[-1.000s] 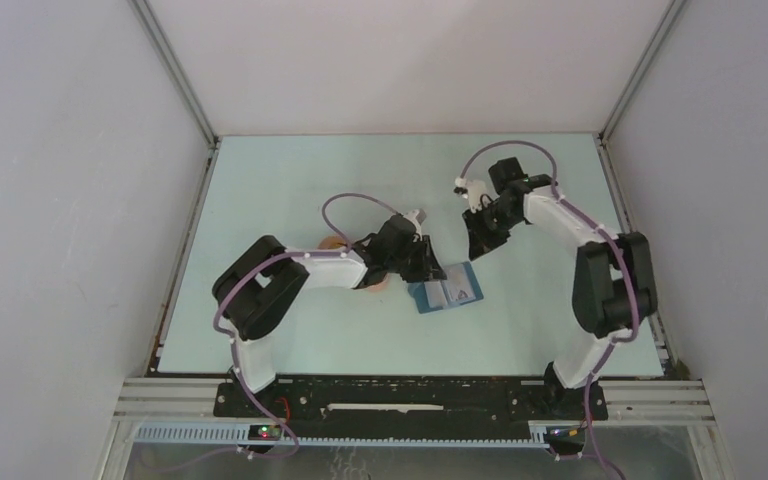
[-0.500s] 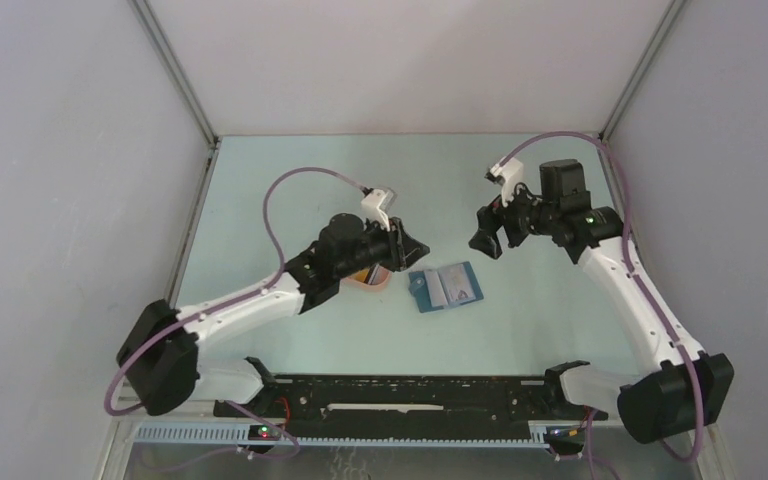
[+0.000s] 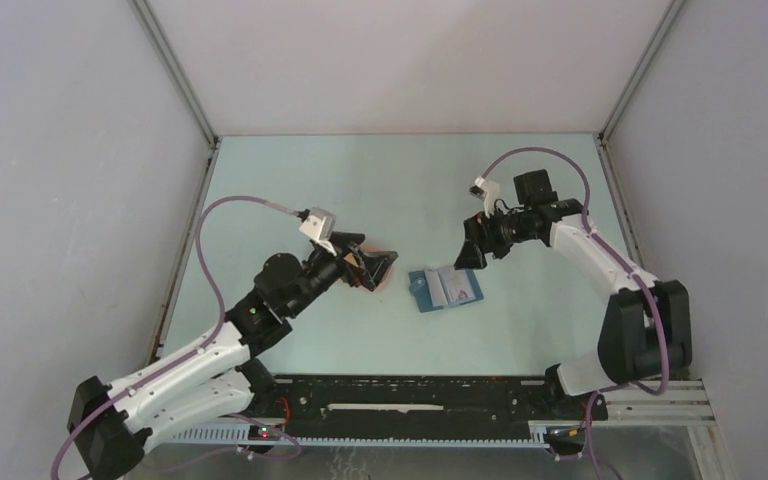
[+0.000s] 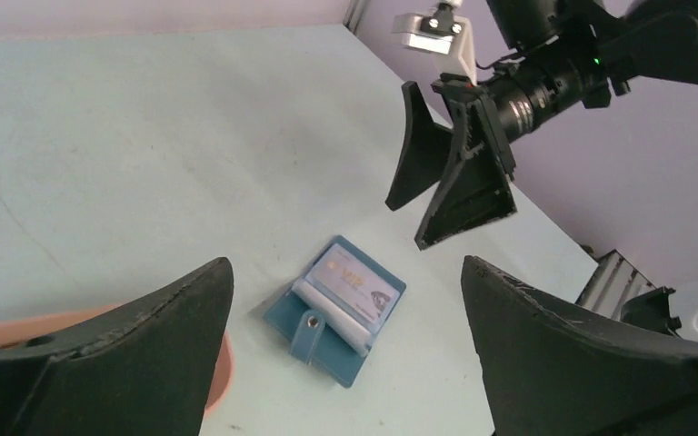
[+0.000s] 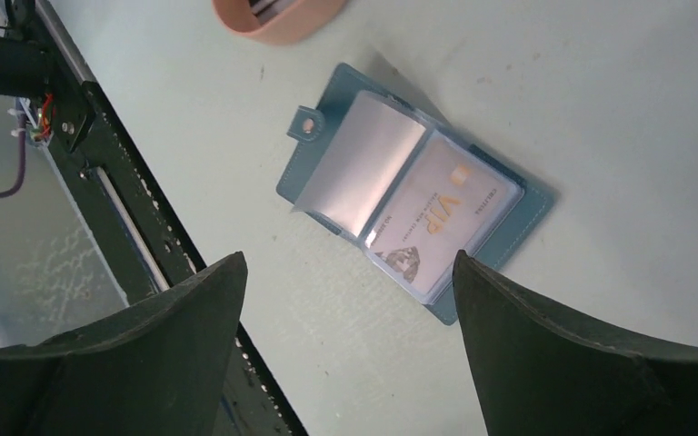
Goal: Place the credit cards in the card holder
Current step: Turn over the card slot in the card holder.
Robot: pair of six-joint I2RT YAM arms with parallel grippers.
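**Bench** (image 3: 360,170): pale green surface that carries everything below.

**Left arm, claw** (image 3: 385,268): reaches in from the near-left. The claw is spread wide and holds nothing. It hangs above the tray, just beside the holder's left edge.

**Right arm, claw** (image 3: 470,262): reaches in from the right. Its fingers are also parted and empty. It hovers above and just behind the holder, clear of it.

**Salmon-pink tray** (image 5: 273,32): sits on the bench near the holder's snap side, apart from it. The right wrist view crops its contents; something dark and pale shows inside, probably the remaining credit cards, though I cannot tell which.

**Card holder** (image 5: 336,195): dark blue, lying open and flat at mid-bench between the two claws. One clear sleeve leaf (image 5: 363,163) stands half-lifted.

**Whitish card** (image 5: 441,222): marked "VIP", already seated in the right-hand sleeve.

**Snap tab** (image 5: 306,123): sticks out from the holder's edge towards the tray.

**Handling note (judgement):** the step in hand appears to be fetching another card from the tray.
- Lower the left claw squarely over one card and narrow it before contact.
- Grip by the short edges so a long edge leads into the sleeve.
- Let the right claw pin the cover or hold the loose leaf open, or the holder may slide.
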